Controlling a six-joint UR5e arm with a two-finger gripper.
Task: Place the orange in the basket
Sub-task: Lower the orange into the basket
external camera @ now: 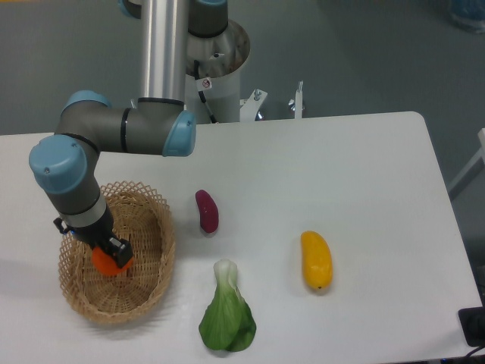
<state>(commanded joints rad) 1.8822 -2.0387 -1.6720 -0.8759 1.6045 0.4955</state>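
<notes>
The orange (106,265) is a small bright-orange ball inside the wicker basket (155,262) at the table's front left. My gripper (112,253) reaches down into the basket from above and its dark fingers sit around the orange, shut on it. The wrist hides the top of the orange. I cannot tell whether the orange rests on the basket floor or hangs just above it.
A purple eggplant-like fruit (207,211) lies right of the basket. A green leafy vegetable (226,318) lies near the front edge. An elongated yellow-orange fruit (316,260) lies to the right. The arm's base (216,61) stands at the table's back edge.
</notes>
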